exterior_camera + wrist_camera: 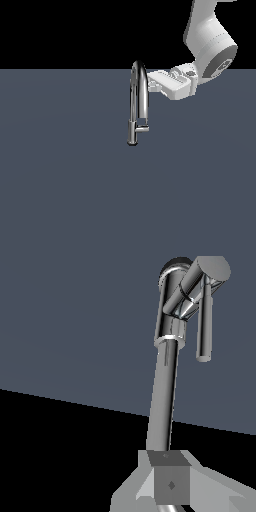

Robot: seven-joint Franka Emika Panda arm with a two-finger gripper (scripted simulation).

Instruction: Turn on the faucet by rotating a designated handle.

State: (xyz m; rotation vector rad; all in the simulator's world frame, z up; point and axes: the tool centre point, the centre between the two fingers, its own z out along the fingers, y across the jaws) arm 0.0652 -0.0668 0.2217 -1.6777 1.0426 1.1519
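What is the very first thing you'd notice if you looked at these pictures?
The shiny chrome faucet stands alone in the middle of a plain grey floor, its spout curving high like a candy cane. At the top of that curve is the white robot arm, reaching in from the exterior view's upper right with its gripper against the arch. Low down, a stubby handle sticks out sideways.

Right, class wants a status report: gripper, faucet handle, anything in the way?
Gripper up beside the faucet arch, open or shut unclear. Handle low on the body, untouched. Nothing else near it.
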